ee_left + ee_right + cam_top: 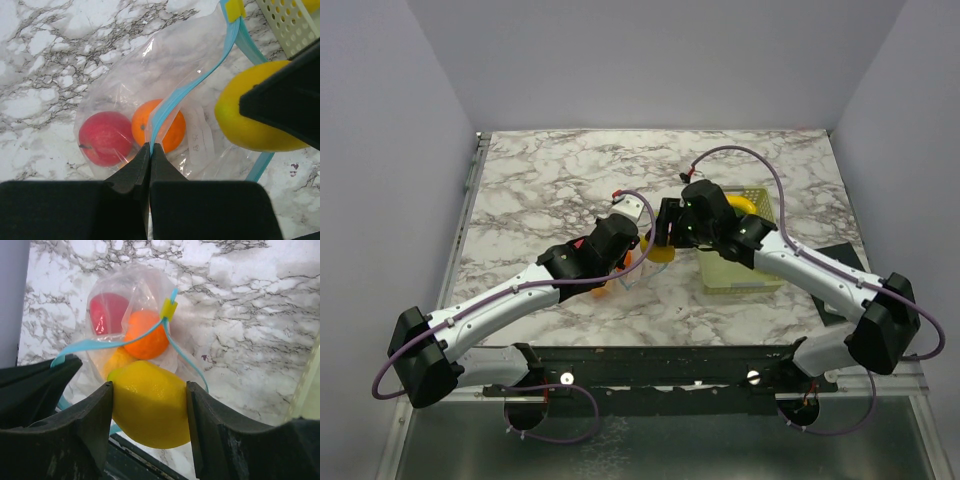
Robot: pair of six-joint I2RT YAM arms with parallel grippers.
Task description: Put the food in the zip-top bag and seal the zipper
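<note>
Top view: on the marble table [540,170], the zip-top bag [638,272] lies near the centre, with the basket [755,272] at its three o'clock.

Left wrist: the left gripper [150,149], pressed together, pinches the zipper [200,82]. Inside the bag, the apple [105,137] sits at nine o'clock of the orange [172,131].

Right wrist: the right gripper [149,390] clamps the lemon [149,410], which is at six o'clock of the bag's mouth.

zip-top bag [165,55]: 1 pc
red apple [105,137]: 1 pc
orange [147,335]: 1 pc
lemon [149,402]: 1 pc
basket [745,272]: 1 pc
</note>
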